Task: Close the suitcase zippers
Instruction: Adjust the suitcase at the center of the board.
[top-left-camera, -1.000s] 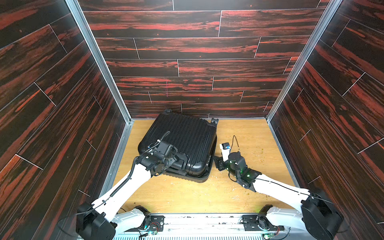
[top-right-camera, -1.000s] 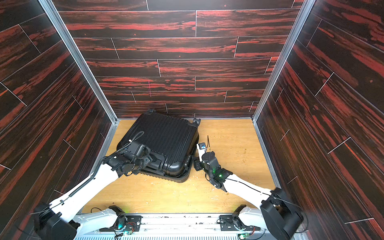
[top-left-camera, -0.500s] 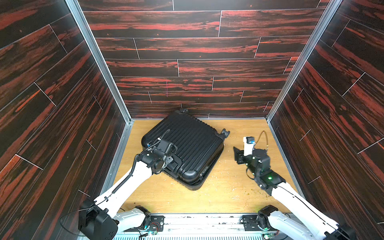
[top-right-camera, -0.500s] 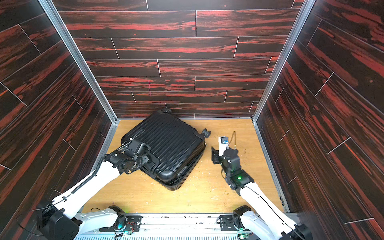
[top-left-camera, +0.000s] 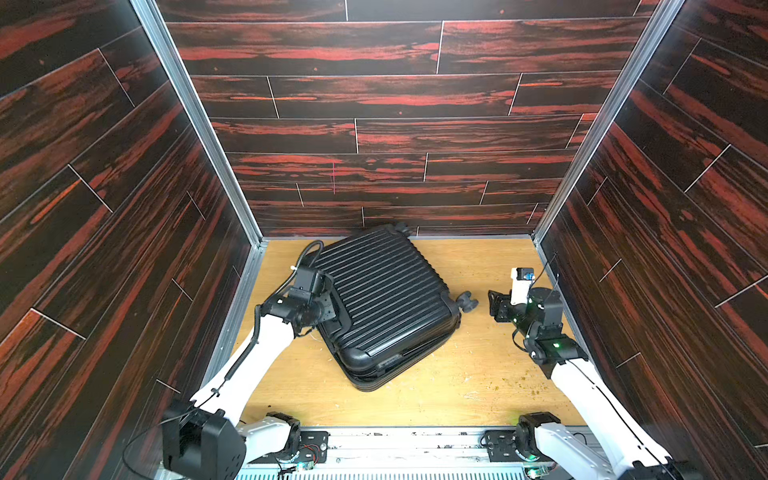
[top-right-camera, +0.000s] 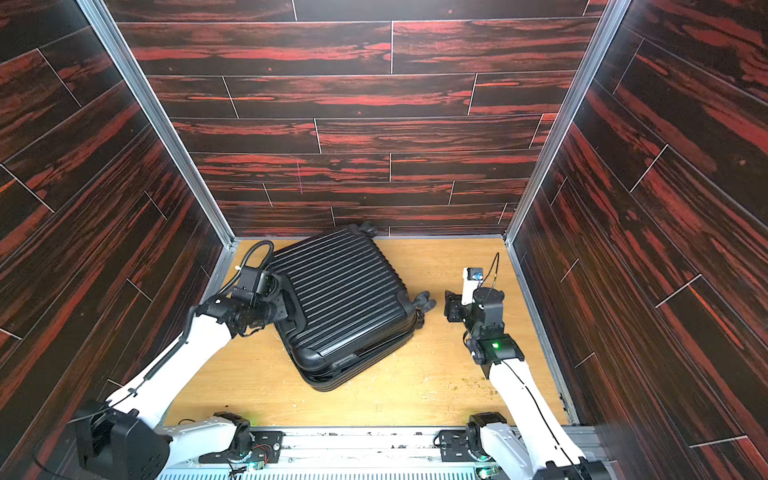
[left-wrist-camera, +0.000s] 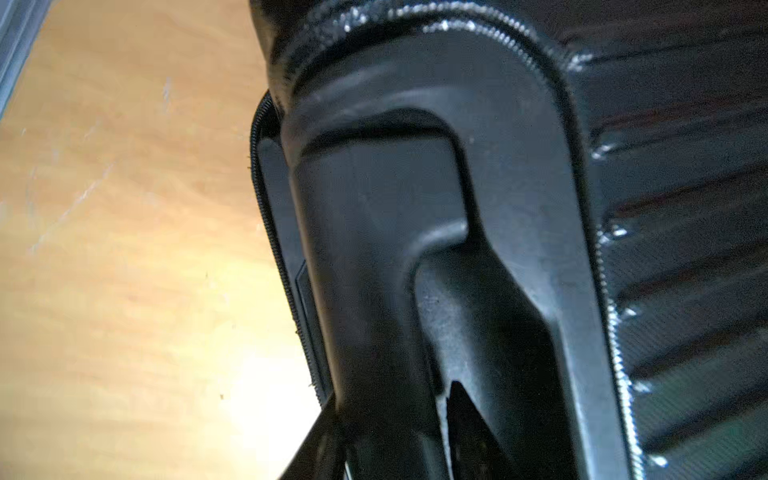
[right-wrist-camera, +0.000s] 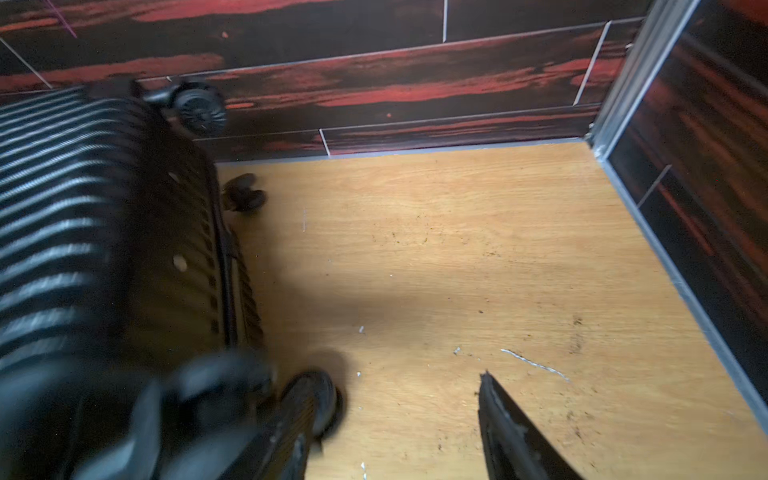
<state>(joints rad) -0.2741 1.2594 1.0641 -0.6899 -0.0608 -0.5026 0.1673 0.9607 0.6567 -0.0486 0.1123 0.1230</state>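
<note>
The black ribbed suitcase (top-left-camera: 386, 299) (top-right-camera: 345, 295) lies flat and askew on the wooden floor, one corner toward the back wall. My left gripper (top-left-camera: 332, 309) (top-right-camera: 286, 307) is at its left side, shut on the recessed handle (left-wrist-camera: 374, 270), whose bar runs between the fingers (left-wrist-camera: 316, 440). The zippers' track (left-wrist-camera: 272, 232) curves round the shell edge beside the handle, and the seam (top-left-camera: 399, 365) gapes slightly at the near corner; no pulls show. My right gripper (top-left-camera: 496, 305) (right-wrist-camera: 395, 390) is open above bare floor, just right of a caster wheel (top-left-camera: 467, 301).
Dark red plank walls close in the floor (top-left-camera: 478, 374) on three sides, with metal corner posts (top-left-camera: 540, 232). The suitcase's far corner nearly touches the back wall. Crumbs and scratches mark the floor at the right. Both arm bases stand on the front rail (top-left-camera: 395, 440).
The suitcase has turned clockwise, its wheeled side swinging toward the front right. My left gripper closed on the handle. My right arm pulled back to the right, away from the case.
</note>
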